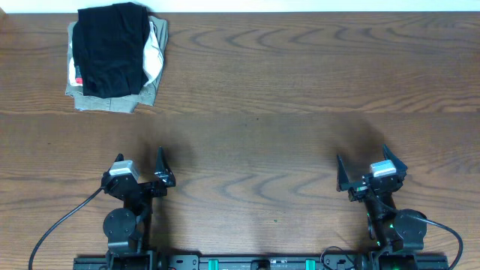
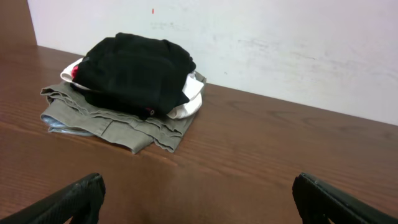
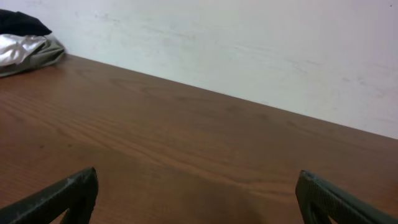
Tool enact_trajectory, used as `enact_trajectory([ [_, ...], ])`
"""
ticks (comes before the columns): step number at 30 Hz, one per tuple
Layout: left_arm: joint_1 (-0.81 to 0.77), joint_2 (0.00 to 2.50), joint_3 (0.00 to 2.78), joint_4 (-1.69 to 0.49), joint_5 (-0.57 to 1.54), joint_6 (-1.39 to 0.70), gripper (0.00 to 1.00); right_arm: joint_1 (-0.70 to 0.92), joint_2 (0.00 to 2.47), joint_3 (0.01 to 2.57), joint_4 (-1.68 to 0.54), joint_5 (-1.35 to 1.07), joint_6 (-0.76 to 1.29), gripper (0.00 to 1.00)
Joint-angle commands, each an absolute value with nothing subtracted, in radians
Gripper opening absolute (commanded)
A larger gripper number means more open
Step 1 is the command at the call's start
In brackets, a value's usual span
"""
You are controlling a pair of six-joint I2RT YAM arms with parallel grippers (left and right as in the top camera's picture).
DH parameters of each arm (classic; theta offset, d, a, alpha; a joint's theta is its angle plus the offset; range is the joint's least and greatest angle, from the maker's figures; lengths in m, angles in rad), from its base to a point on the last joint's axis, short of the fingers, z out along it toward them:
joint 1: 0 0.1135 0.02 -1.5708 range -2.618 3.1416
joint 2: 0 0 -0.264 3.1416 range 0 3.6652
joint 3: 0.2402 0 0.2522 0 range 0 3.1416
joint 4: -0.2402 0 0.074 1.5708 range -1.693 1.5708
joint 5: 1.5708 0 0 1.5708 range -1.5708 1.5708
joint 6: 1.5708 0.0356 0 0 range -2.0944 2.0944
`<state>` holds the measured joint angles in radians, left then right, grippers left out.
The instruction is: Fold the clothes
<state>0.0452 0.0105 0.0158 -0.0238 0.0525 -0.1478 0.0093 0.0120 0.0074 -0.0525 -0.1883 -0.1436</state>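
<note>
Overhead: locate black pants (image 1: 112, 49) lying atop the folded stack (image 1: 112, 103), far-left corner. Reach with left gripper (image 1: 139, 159) and right gripper (image 1: 362, 160), both empty, jaws wide apart; pinch only top layer.

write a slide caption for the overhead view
Both open, left gripper and right gripper sit apart from a folded black garment topping a far-left clothes pile.

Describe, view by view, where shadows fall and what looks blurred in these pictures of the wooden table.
Overhead: even light, no glare; soft shadows lie on the brown wooden table beyond the left gripper and right gripper. Left wrist: the stack of folded clothes topped by a black garment is sharp, the black fingertips blurred. Right wrist: soft throughout, fingertips blurred.
</note>
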Motion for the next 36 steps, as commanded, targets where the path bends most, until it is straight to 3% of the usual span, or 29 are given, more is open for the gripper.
enact_trajectory([
  [1, 0.050, 0.004, 0.004, -0.067, 0.040, -0.124, 0.98, 0.007, 0.006, 0.006, -0.056, -0.199, -0.159, 0.99],
  [36, 0.050, 0.004, 0.004, -0.067, 0.040, -0.124, 0.98, 0.007, 0.006, 0.006, -0.056, -0.199, -0.159, 0.99],
])
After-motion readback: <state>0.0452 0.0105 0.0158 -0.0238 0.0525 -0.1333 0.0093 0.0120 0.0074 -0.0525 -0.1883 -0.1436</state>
